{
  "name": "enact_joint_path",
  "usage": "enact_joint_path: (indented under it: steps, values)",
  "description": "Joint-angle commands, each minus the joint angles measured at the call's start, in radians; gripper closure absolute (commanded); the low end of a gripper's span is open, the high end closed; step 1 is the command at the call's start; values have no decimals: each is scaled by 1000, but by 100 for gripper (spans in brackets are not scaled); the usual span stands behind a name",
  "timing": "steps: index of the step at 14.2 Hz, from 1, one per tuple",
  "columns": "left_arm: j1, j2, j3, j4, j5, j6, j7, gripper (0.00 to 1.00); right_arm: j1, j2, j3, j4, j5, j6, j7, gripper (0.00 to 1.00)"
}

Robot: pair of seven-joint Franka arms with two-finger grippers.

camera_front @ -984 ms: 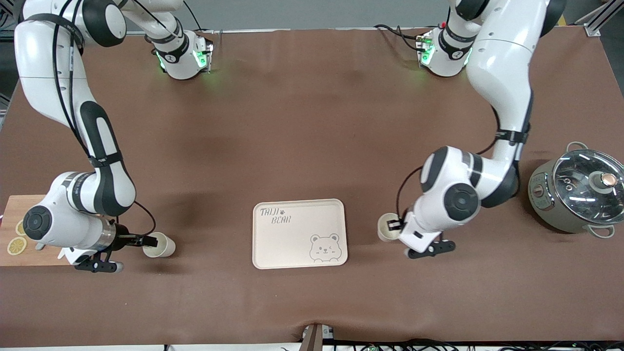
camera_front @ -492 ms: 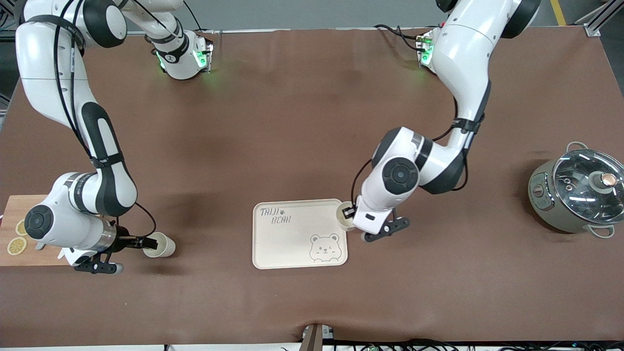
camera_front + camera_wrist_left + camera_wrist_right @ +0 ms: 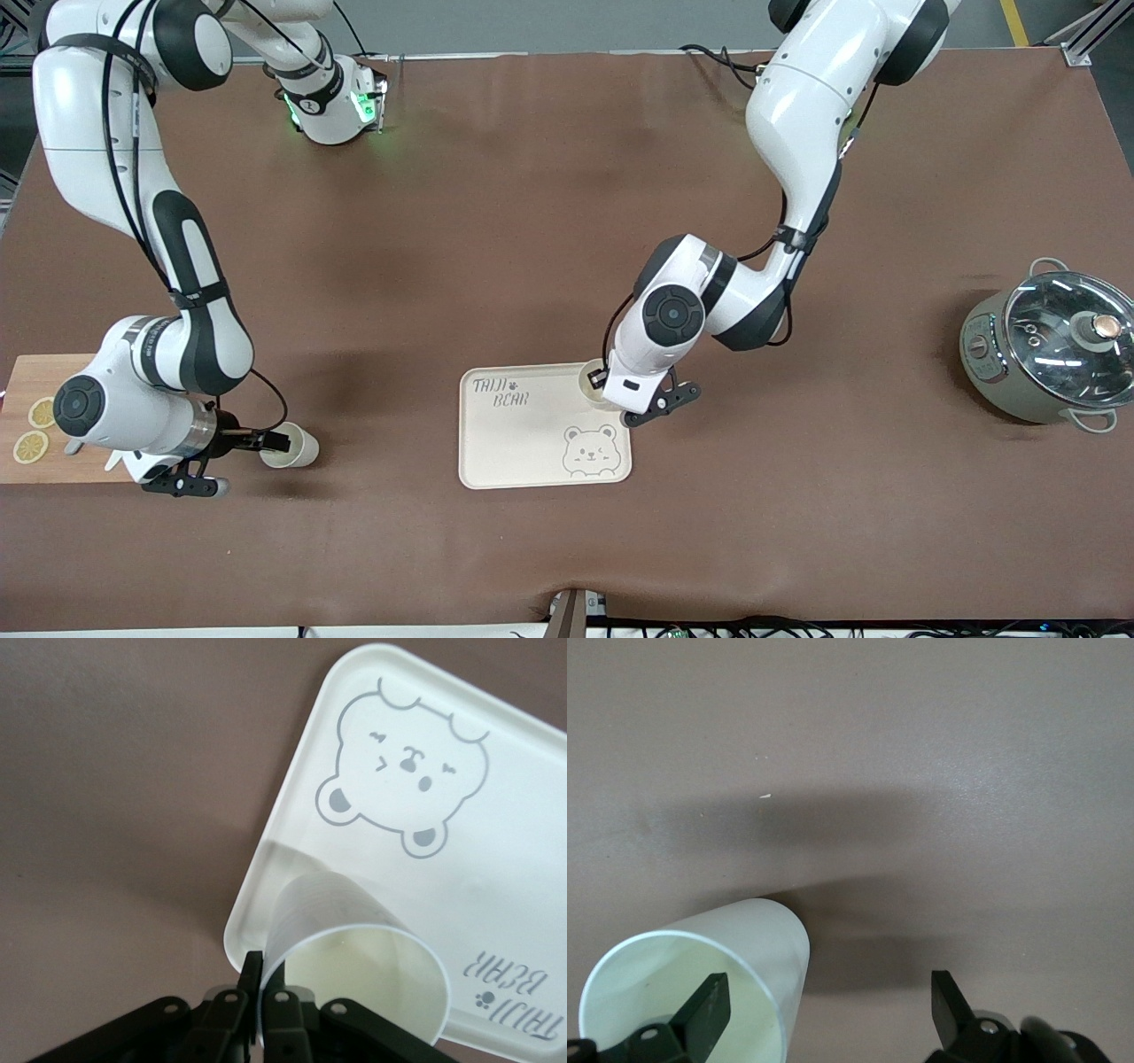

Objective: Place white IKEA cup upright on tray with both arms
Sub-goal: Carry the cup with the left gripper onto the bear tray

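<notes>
Over the tray's (image 3: 514, 443) edge, the left gripper (image 3: 599, 383) pinches one cup's (image 3: 592, 379) rim; the right gripper (image 3: 270, 438), jaws spread, straddles another cup's (image 3: 292, 447) wall on the table. A thin-rim pinch could tip either.

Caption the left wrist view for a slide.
Left pincer shut on the rim of a white cup, held over the corner of the bear tray.

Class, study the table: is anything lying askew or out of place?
No. One white cup stands upright on the brown table beside the wooden cutting board, with one finger of the open right end effector inside its mouth. The left end effector carries the other cup over the tray.
</notes>
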Motion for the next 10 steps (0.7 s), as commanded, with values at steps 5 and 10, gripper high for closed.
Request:
enact_joint_path:
  steps: [5,10]
  values:
    - [-19,40,12,26,-23,23,-28,86,7,6,-1,10,18,5,9,22]
    - [-19,34,21,21,-13,23,-19,0,7,6,-1,10,18,3,9,47]
